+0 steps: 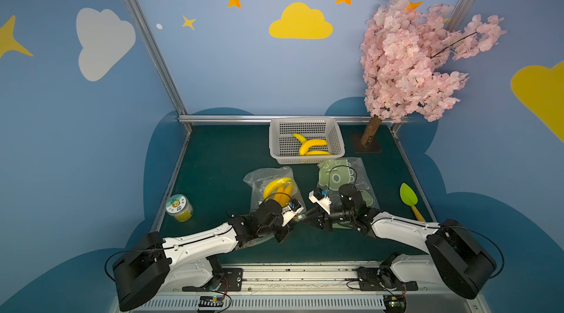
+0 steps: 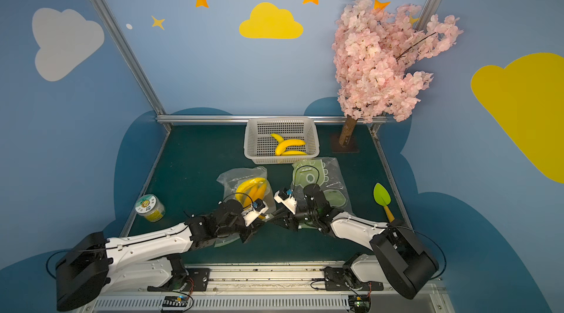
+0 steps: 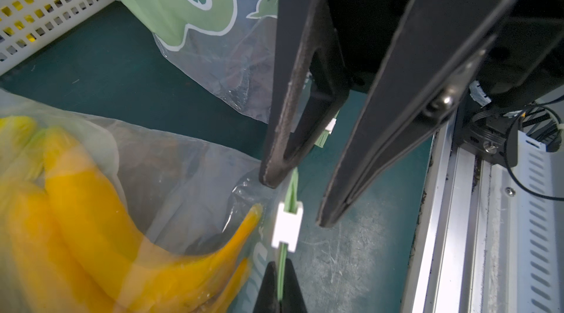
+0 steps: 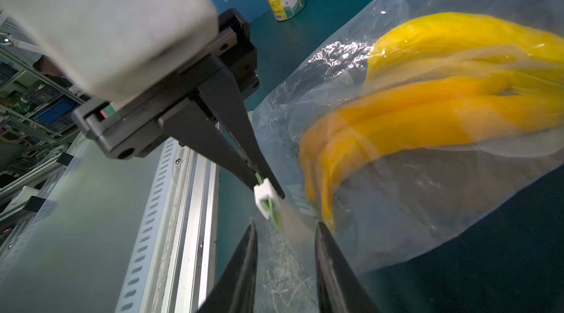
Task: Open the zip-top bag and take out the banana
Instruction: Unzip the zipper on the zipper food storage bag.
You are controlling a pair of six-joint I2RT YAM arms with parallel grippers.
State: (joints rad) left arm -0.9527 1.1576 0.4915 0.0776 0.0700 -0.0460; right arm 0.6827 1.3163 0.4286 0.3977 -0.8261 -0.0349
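Left gripper clamps the zip strip at the near edge of the mid-table zip-top bag. Right gripper straddles it, parted, gripping nothing. Banana is blurred inside; in both top views the wrists hide the fingertips.

The left arm and right arm reach forward low and bend inward, so that their wrists face each other almost tip to tip. The left gripper is clamped tight on the edge of the zip-top bag. The right gripper, just beyond the left fingertips, has its jaws parted.
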